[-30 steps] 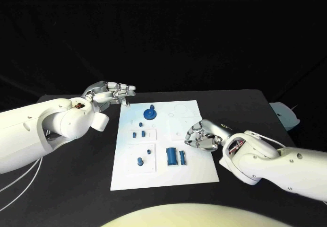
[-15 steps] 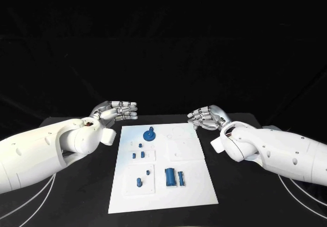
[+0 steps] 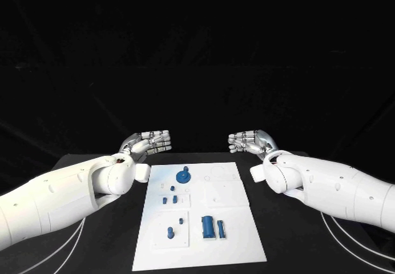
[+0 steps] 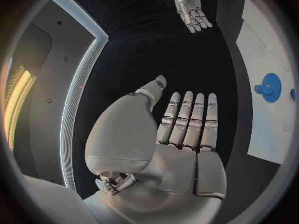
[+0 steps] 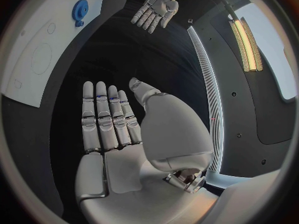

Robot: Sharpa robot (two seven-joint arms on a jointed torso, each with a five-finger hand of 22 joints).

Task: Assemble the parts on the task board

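White and flat, the rectangular plastic task board [image 3: 201,222] lay in the middle of the black table [image 3: 296,240], between the two arms. On it sat the small blue parts: a round blue gear-like piece [image 3: 184,176] near the far end, short blue pegs [image 3: 169,200] in a shallow square recess at mid-board, two more pegs [image 3: 171,231] in a nearer recess, and a thick blue cylinder [image 3: 208,226] with a slim blue pin [image 3: 221,229] just beside it. The far right recesses, faint outlines only, looked unfilled, so the assembly seemed barely begun or paused; whether any piece was truly seated could not be told. The silver left hand [image 3: 150,141] and silver right hand [image 3: 250,141] hovered beyond the board's far edge, flat, fingers straight, holding nothing.
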